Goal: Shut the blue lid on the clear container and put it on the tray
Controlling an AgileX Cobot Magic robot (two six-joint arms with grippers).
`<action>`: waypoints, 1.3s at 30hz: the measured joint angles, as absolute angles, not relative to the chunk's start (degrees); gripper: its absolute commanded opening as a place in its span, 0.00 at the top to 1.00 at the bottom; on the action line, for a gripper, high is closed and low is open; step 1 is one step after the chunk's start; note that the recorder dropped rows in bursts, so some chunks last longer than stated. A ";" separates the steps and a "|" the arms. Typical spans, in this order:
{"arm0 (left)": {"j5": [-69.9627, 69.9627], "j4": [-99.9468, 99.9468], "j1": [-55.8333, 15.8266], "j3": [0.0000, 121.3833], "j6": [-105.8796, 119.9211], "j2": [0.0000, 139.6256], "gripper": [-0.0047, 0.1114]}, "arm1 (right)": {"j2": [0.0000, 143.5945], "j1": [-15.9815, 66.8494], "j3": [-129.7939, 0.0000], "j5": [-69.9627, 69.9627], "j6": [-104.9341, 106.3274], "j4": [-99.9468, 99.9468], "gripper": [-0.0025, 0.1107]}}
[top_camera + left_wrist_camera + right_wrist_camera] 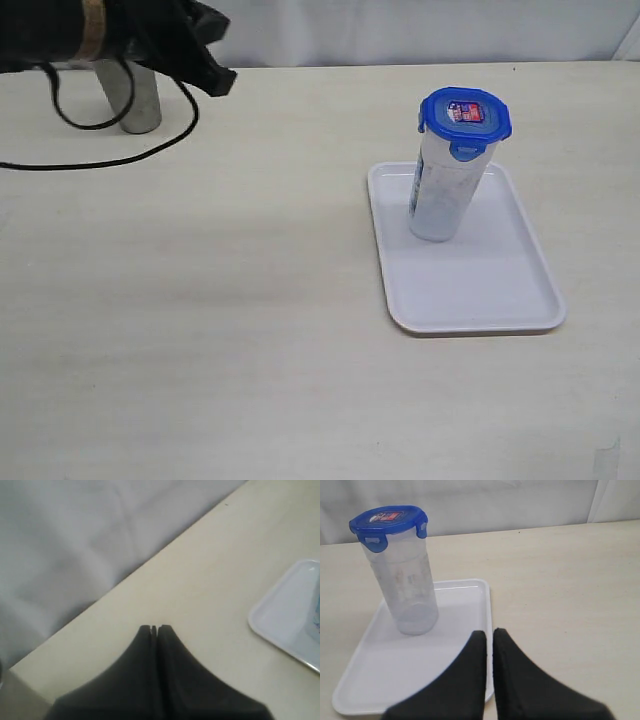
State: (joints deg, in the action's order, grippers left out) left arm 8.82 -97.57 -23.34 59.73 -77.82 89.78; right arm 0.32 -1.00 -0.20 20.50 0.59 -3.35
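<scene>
The clear container [445,195] is standing upright on the far part of the tray [480,290], with the blue lid [465,115] sitting on its top and its flaps folded down. The tray is lying on the table [200,320], right of the middle. The right gripper [489,634] is facing the tray and container with its jaws pressed together, gripping nothing. Well apart at the far left, the left gripper [154,628] is hanging above the table near a grey steel cup [135,100], its jaws together and empty.
</scene>
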 measured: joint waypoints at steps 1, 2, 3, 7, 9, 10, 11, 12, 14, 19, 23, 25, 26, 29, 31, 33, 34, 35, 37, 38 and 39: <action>6.79 -96.88 -23.34 57.22 -77.92 86.48 0.96 | 0.32 -1.00 -0.20 20.50 0.59 -3.35 0.94; 4.92 -96.45 -23.34 55.50 -77.92 84.21 0.96 | 0.32 -1.00 -0.20 20.50 0.59 -3.35 0.94; 3.24 -95.70 -23.34 53.35 -77.92 81.31 0.96 | 0.32 -1.00 -0.20 20.50 0.59 -3.35 0.94; -0.78 -92.41 -23.34 45.26 -77.92 69.76 0.96 | 0.32 -1.00 -0.20 20.50 0.59 -3.35 0.94; -1.18 -89.97 -23.34 42.01 -77.92 64.69 0.96 | 0.32 -1.00 -0.20 20.50 0.59 -3.35 0.94; -0.79 -89.07 -23.34 40.59 -78.12 62.48 0.96 | 0.32 -1.00 -0.20 20.50 0.59 -3.35 0.94; 0.00 -88.20 -23.34 38.90 -78.43 59.74 0.96 | 0.32 -1.00 -0.20 20.50 0.59 -3.35 0.94; 0.89 -87.62 -23.34 37.33 -78.72 57.03 0.96 | 0.32 -1.00 -0.20 20.50 0.59 -3.35 0.94; 3.00 -86.85 -23.34 34.54 -79.54 51.80 0.96 | 0.32 -1.00 -0.20 20.50 0.59 -3.35 0.94; 6.32 -86.63 -23.34 30.67 -80.77 41.66 0.96 | 0.32 -1.00 -0.20 20.50 0.59 -3.35 0.94; 6.69 -86.63 -23.34 30.33 -80.98 35.99 0.96 | 0.32 -1.00 -0.20 20.50 0.59 -3.35 0.94; 6.82 -86.63 -23.34 30.33 -80.98 33.79 0.96 | 0.32 -1.00 -0.20 20.50 0.59 -3.35 0.94; 6.90 -86.63 -23.34 30.33 -80.98 32.88 0.96 | 0.32 -1.00 -0.20 20.50 0.59 -3.35 0.94; 6.90 -86.63 -23.34 30.33 -80.98 31.03 0.96 | 0.32 -1.00 -0.20 20.50 0.59 -3.35 0.94; 7.05 -86.63 -23.34 30.33 -80.98 30.09 0.96 | 0.32 -1.00 -0.20 20.50 0.59 -3.35 0.94; 7.32 -86.63 -23.34 30.33 -80.98 29.34 0.96 | 0.32 -1.00 -0.20 20.50 0.59 -3.35 0.94; 7.79 -85.81 -23.34 30.33 -80.98 29.06 0.96 | 0.32 -1.00 -0.20 20.50 0.59 -3.35 0.94; 8.50 -82.97 -23.34 30.33 -80.98 29.01 0.96 | 0.32 -1.00 -0.20 20.50 0.59 -3.35 0.94; 8.80 -74.02 -23.34 30.05 -79.29 28.93 0.96 | 0.32 -1.00 -0.20 20.50 0.59 -3.35 0.94; 8.67 -64.38 -23.34 29.67 -74.91 28.93 0.96 | 0.32 -1.00 -0.20 20.50 0.59 -3.35 0.94; 7.57 -49.21 -23.34 29.19 -63.63 28.93 0.96 | 0.32 -1.00 -0.20 20.50 0.59 -3.35 0.94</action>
